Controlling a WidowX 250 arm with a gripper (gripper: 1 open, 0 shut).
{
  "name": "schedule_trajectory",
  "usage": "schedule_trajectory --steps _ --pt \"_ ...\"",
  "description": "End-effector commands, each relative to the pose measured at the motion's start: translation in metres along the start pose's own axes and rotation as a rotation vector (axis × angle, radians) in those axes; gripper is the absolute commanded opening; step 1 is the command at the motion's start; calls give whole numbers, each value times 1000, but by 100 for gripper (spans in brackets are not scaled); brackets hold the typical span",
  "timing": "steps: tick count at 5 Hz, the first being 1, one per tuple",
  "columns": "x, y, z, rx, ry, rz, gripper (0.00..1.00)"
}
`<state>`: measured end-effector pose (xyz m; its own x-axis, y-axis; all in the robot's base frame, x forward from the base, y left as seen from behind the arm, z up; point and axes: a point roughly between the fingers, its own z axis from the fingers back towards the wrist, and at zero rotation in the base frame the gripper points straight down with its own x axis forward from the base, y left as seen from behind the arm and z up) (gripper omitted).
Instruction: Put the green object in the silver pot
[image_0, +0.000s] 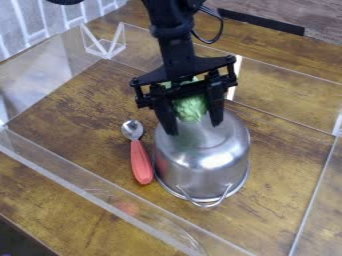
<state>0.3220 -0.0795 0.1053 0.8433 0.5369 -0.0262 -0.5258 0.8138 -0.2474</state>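
The green object (193, 108), light green and bumpy, sits between the black fingers of my gripper (189, 110), which is shut on it. The gripper points down and hangs over the far part of the silver pot's upturned bottom. This shiny round steel pot stands on the wooden table, with a wire loop handle showing at its near side. The green object is just above the pot's upturned bottom, and its lower end shows between the fingers.
A red-handled metal spoon (138, 156) lies just left of the pot, bowl end away from the camera. Clear plastic walls (80, 190) fence in the wooden table (67, 120). A small clear stand (102, 38) is at the back left.
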Motion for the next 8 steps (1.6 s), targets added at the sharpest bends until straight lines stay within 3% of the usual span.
schedule_trajectory --steps 1,5,7,8 --pt "-2 -8 18 -50 -52 -16 0" --pt "0 -8 10 -62 -54 -13 0" --pt "-14 -14 -14 -39 -34 -65 0" --pt "-19 -14 -26 -26 -35 -76 100"
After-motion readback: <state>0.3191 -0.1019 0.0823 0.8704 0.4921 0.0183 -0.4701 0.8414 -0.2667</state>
